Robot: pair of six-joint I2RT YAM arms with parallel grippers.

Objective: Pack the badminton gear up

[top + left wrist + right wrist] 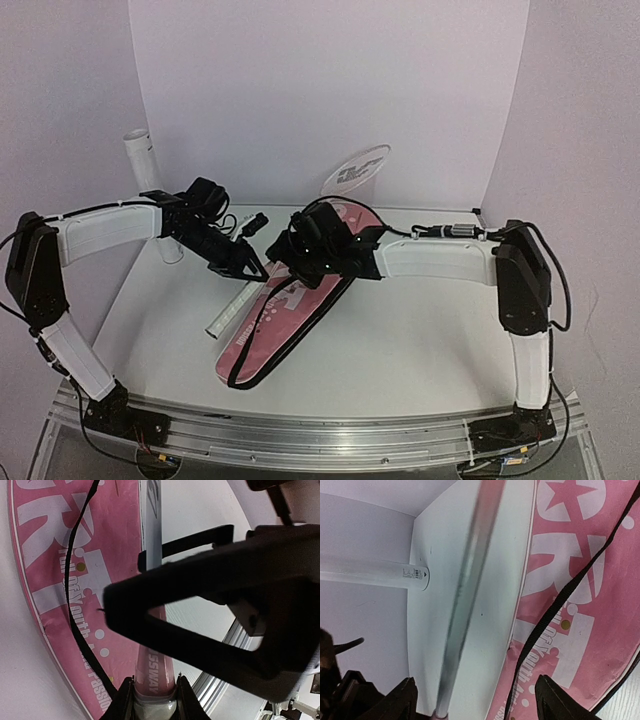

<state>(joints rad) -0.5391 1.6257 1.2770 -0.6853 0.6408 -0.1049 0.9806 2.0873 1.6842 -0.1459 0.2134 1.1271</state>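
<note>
okay, left gripper [154,700] pinches the racket [150,535] by its handle end, long axis along the pink bag [55,580], right gripper [476,692] gapes empty, seemingly straddling the blurred shaft [470,580].

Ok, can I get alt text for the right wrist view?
The open right tool straddles the thin, blurred shaft of a racket, which runs up the middle of the picture between the tool's fingers. A pink bag with white lettering and a black strap fills the right side. A white tube shows at the left.
</note>
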